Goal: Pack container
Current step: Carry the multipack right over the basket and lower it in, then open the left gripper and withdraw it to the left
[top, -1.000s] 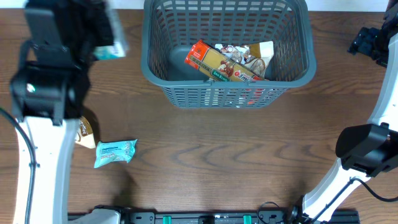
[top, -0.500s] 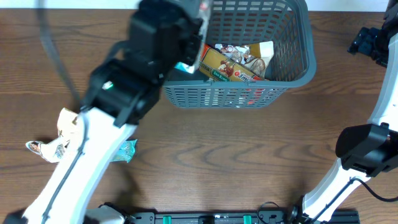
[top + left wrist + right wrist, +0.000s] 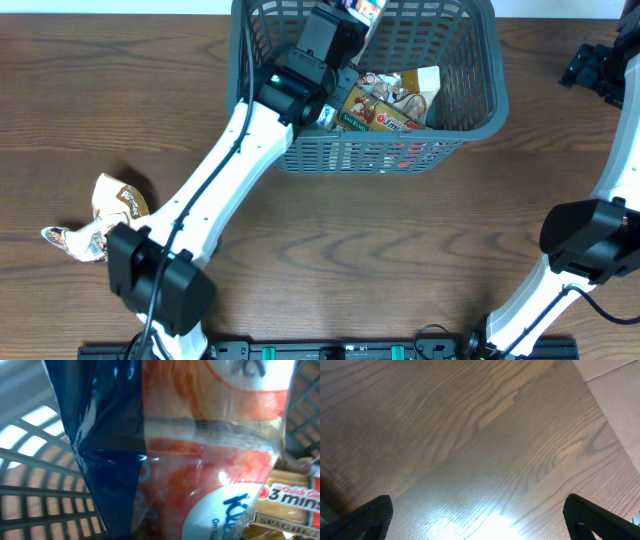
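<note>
left jaws pinching a blue-and-orange snack packet (image 3: 200, 460) inside the grey container (image 3: 360, 155), spaghetti pack (image 3: 365, 108) in there too, right jaws spread wide over the bench (image 3: 470, 435)

Brown wood-grain table (image 3: 400, 250)

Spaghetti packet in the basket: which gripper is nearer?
Left. The left gripper, holding a snack packet, hangs over the basket beside the spaghetti packet; the right gripper sits open beyond the basket's right side.
</note>
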`<act>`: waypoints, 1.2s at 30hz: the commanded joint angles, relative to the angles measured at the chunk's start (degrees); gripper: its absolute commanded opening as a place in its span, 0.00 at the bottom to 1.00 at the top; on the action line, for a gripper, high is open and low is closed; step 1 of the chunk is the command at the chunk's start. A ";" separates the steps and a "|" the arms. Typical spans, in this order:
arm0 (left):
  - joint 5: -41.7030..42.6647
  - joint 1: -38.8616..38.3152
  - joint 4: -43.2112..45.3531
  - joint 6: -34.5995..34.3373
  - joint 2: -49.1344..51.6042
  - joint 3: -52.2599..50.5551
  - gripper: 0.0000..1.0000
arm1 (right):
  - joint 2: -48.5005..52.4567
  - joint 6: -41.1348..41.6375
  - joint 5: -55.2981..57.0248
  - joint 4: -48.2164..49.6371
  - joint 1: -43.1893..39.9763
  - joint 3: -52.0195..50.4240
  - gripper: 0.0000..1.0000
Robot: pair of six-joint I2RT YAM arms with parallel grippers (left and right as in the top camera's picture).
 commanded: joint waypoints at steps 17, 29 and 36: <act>4.28 0.02 -5.75 -1.18 7.30 1.07 0.50 | 0.44 0.74 0.39 0.13 -0.50 -0.07 0.99; -2.29 0.02 -2.45 0.04 5.73 1.18 0.96 | 0.44 0.74 0.39 0.15 -0.50 -0.07 0.99; -7.91 0.02 -2.51 3.08 2.16 5.22 0.99 | 0.44 0.74 0.39 0.13 -0.50 -0.07 0.99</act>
